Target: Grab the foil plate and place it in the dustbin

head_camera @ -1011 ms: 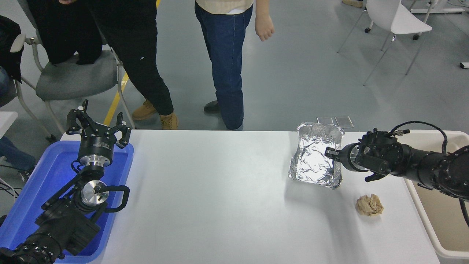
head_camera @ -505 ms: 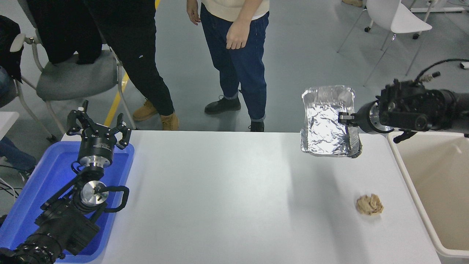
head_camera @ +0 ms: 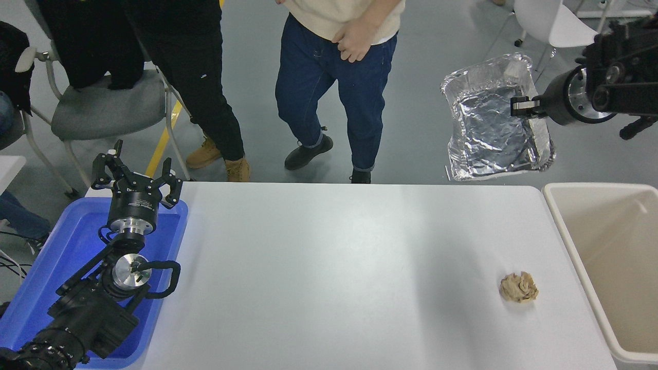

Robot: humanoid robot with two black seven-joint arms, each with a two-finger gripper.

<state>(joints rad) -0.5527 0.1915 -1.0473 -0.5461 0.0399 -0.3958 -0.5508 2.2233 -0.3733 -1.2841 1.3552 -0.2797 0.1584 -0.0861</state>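
Note:
The shiny silver foil plate hangs high in the air beyond the table's far right edge, tilted so that its inside faces me. My right gripper comes in from the upper right and is shut on the plate's right rim. The beige dustbin stands at the table's right side, below and to the right of the plate. My left gripper is parked open at the lower left, over the blue tray.
A crumpled tan paper wad lies on the white table near the dustbin. A blue tray sits at the left edge. Two people stand at the far side, with chairs behind.
My right gripper has lifted the foil plate from the table's far right part, up and to the right, high above the table's edge. A person has shifted posture.

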